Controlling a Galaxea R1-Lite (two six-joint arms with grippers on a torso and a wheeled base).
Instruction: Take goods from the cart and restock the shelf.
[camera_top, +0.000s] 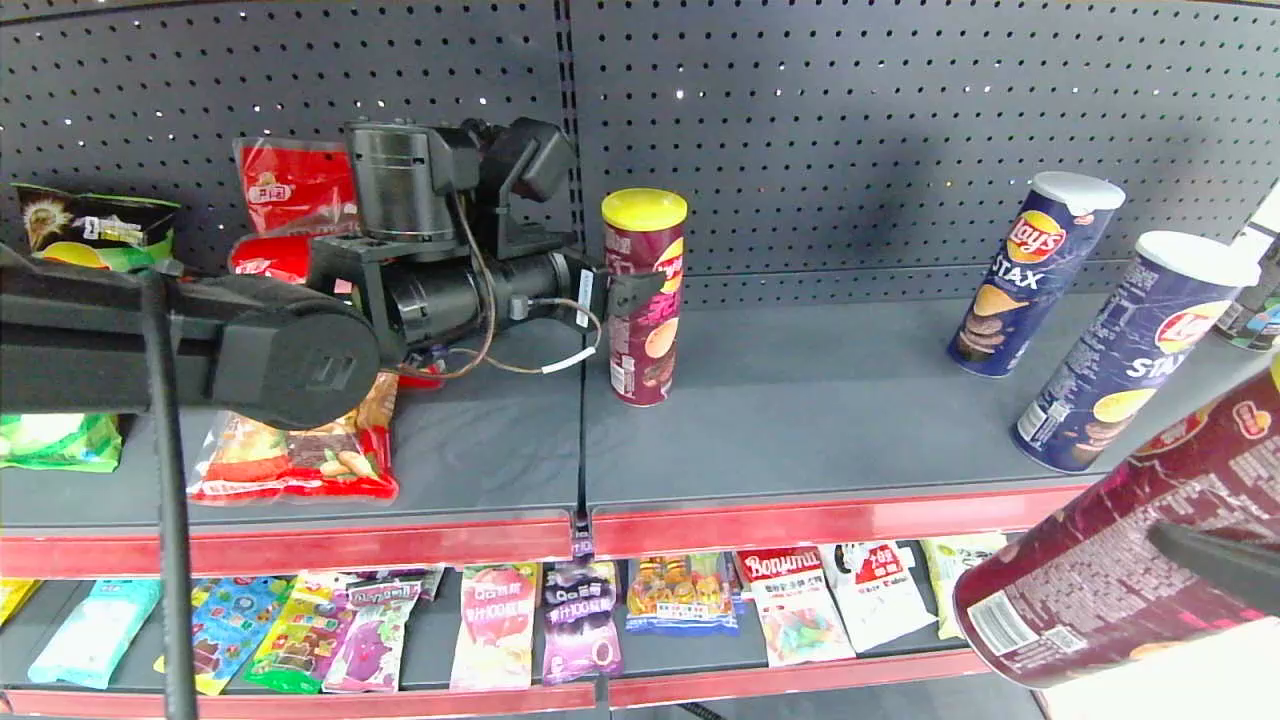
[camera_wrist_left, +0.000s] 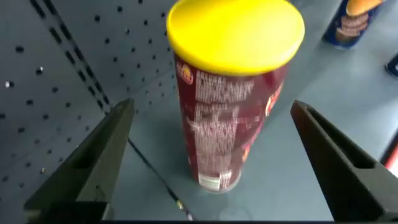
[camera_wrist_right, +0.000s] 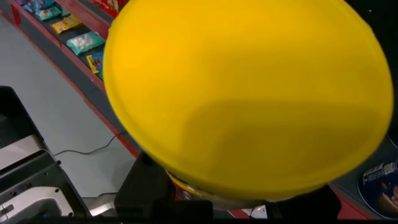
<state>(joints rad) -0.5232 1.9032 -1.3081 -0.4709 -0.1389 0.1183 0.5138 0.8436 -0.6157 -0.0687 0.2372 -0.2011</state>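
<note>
A maroon chips can with a yellow lid (camera_top: 645, 300) stands upright on the grey shelf (camera_top: 800, 420), near its middle seam. My left gripper (camera_top: 636, 287) is level with the can's upper half. In the left wrist view the left gripper (camera_wrist_left: 211, 106) is open, its fingers (camera_wrist_left: 99, 162) wide on either side of the can (camera_wrist_left: 224, 124) with a gap on each side. At the lower right my right gripper (camera_top: 1205, 575) is shut on a second maroon can (camera_top: 1120, 560), held tilted in front of the shelf. That can's yellow lid (camera_wrist_right: 249, 93) faces the right wrist camera.
Two blue chips cans (camera_top: 1030, 275) (camera_top: 1130, 350) stand at the shelf's right end. Red snack bags (camera_top: 290, 195), a nut bag (camera_top: 300, 460) and green bags (camera_top: 90, 230) lie at the left. Bare shelf lies between the maroon and blue cans. Candy bags (camera_top: 580, 610) fill the lower shelf.
</note>
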